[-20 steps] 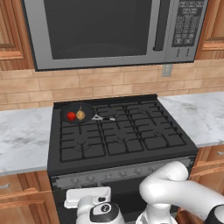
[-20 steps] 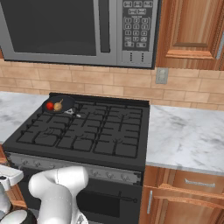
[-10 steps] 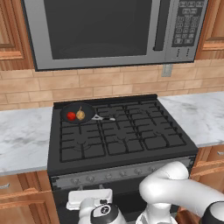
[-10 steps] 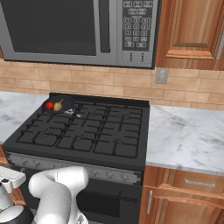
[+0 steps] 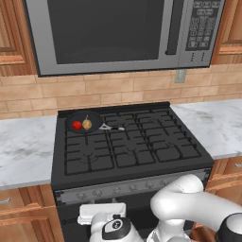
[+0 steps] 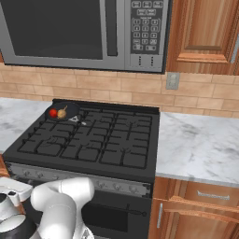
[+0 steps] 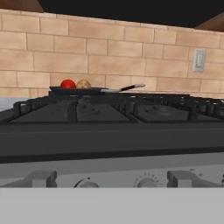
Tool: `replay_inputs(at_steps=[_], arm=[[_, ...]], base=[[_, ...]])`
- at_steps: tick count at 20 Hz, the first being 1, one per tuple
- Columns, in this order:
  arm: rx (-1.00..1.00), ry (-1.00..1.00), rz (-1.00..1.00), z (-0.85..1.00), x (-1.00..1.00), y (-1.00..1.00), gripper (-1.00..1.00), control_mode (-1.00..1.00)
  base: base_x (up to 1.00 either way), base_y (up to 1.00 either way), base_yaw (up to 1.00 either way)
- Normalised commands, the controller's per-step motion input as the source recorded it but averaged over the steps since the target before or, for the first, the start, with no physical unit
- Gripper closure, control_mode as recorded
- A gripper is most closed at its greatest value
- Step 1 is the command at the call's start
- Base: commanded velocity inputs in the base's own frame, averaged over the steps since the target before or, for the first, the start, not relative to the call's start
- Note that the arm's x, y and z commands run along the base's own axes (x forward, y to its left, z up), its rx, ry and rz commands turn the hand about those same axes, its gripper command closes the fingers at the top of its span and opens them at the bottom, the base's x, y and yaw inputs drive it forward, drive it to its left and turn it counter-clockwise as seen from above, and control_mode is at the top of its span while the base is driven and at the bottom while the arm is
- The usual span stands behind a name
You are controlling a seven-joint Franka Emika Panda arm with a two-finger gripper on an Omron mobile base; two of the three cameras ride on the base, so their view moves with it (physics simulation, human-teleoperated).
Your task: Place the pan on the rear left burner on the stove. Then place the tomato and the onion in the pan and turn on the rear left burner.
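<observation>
Pan (image 5: 85, 122) sits at the rear left corner of the stove (image 5: 156, 165), over the rear left burner (image 6: 70, 113), with its thin handle (image 5: 112, 127) pointing toward the middle of the cooktop. Inside it lie the tomato (image 5: 77, 125) and the onion (image 5: 87, 124), side by side and close together, the tomato nearer the stove's left edge. From where I stand, the placing part of the job looks done, and what is left is lighting that burner. The arm is folded low in front of the oven door, its hand just below the stove's front edge, and the hand view looks across the grates with the knob strip (image 7: 109, 173) right up close. I cannot make out the tool itself in these pictures, but it stands wide and, as far as I can tell, carries nothing. The next move, I reckon, is to pick the right knob (image 7: 87, 183) among the row along the front strip, close on it and twist. Which knob governs the rear left burner I cannot tell from here, so that choice is the tricky bit.
</observation>
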Motion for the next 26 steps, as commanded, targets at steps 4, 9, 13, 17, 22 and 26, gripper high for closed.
replay_inputs(at_steps=[4,9,13,17,22,26], arm=[[0.00,0.00,0.00,-0.04,0.18,-0.20,-1.00,-1.00],[0.00,0.00,0.00,-0.09,0.22,-0.04,-1.00,-1.00],[0.00,0.00,0.00,-0.22,0.23,0.00,-1.00,-1.00],[0.00,0.00,0.00,-0.28,0.17,0.00,-1.00,-1.00],[0.00,0.00,0.00,-0.31,0.08,0.00,-1.00,-1.00],[0.00,-0.01,0.00,-0.24,0.00,0.01,-1.00,-1.00]], base=[[0.00,0.00,0.00],[0.00,0.00,0.00],[0.00,0.00,0.00],[0.00,0.00,0.00],[0.00,0.00,0.00],[0.00,0.00,0.00]])
